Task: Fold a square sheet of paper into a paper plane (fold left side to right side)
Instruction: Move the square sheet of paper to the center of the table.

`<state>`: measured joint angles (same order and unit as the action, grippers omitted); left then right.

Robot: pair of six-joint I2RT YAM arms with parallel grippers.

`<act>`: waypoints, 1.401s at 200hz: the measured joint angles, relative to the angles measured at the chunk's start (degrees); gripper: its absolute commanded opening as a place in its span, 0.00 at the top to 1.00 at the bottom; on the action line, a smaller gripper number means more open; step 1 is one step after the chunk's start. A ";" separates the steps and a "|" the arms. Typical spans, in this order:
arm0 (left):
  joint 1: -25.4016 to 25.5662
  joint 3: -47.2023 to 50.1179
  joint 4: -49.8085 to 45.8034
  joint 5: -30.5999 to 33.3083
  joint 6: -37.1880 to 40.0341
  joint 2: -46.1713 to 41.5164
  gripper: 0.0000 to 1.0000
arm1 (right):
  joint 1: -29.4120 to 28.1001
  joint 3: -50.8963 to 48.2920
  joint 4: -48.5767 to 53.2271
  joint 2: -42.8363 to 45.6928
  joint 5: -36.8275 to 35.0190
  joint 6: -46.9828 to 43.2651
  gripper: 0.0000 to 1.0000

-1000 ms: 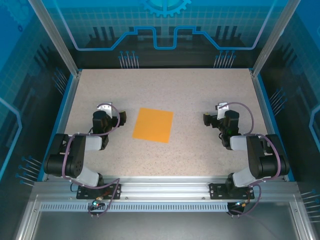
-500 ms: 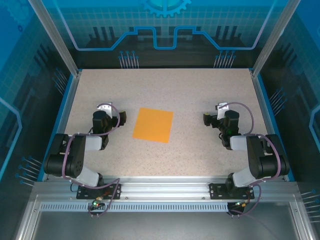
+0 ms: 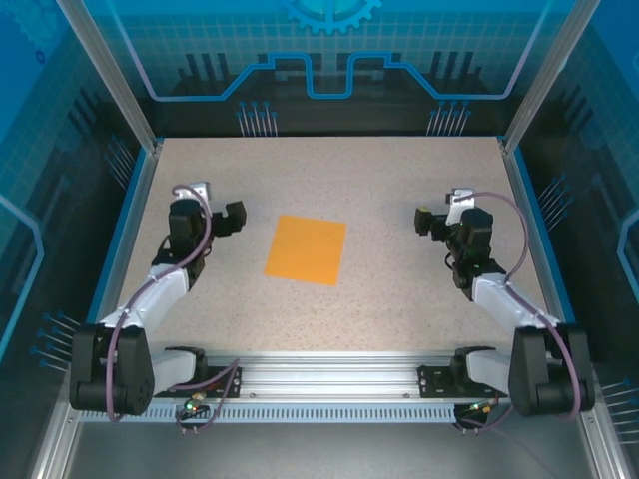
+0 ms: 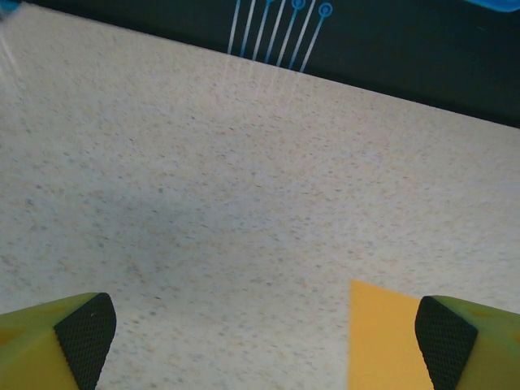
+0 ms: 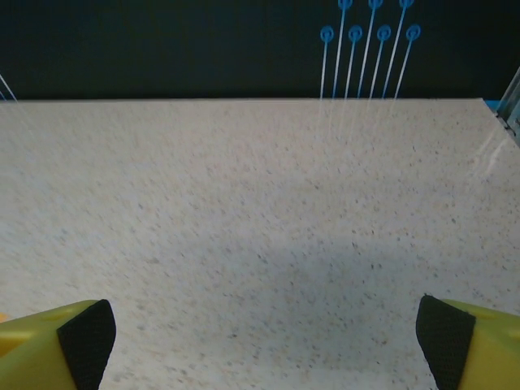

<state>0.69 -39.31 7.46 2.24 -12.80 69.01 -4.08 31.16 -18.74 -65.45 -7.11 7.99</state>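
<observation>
The square sheet of paper (image 3: 306, 249), bright orange, lies flat and unfolded on the speckled tabletop between the two arms. My left gripper (image 3: 212, 207) hangs to the left of the sheet, apart from it, open and empty. In the left wrist view its gripper (image 4: 264, 337) has wide-set pads (image 4: 85, 333), and a corner of the sheet (image 4: 382, 341) lies beside the right pad. My right gripper (image 3: 444, 212) stands well to the right of the sheet, also open. In the right wrist view this gripper (image 5: 266, 341) has bare table between its pads (image 5: 445, 337).
The beige table (image 3: 329, 170) is bounded by a blue rim and dark walls with aluminium posts (image 3: 110, 80) at the back corners. The arm bases sit on the rail (image 3: 319, 374) at the near edge.
Both arms have unfolded from their tucked pose and stretched out. Each gripper has moved a little toward the far side. The orange sheet has not moved.
</observation>
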 measured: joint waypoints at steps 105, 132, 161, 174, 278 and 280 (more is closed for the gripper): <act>22.51 -18.03 -31.56 -10.03 -6.88 20.31 0.27 | -27.52 10.93 37.77 2.84 -8.11 15.21 0.00; 25.86 -21.86 -33.18 -10.34 -6.84 27.17 0.35 | -30.27 10.97 39.91 0.46 -10.23 16.55 0.00; 27.04 -25.03 -33.97 -10.34 -6.78 32.00 0.37 | -31.65 11.69 40.83 -1.33 -11.93 17.14 0.00; 27.15 -25.81 -34.21 -10.36 -6.80 33.38 0.38 | -31.95 11.98 40.87 -1.68 -12.26 17.18 0.00; 30.38 -29.18 -34.71 -15.10 -7.91 39.80 0.41 | -32.06 12.81 40.76 -4.13 -12.72 17.31 0.00; 30.49 -29.22 -34.67 -15.23 -8.02 39.82 0.41 | -32.06 12.81 40.79 -4.20 -12.72 17.31 0.00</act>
<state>31.18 -68.53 -27.20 -12.99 -20.82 108.84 -36.14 43.97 22.04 -69.65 -19.84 25.30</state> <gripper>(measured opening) 0.596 0.997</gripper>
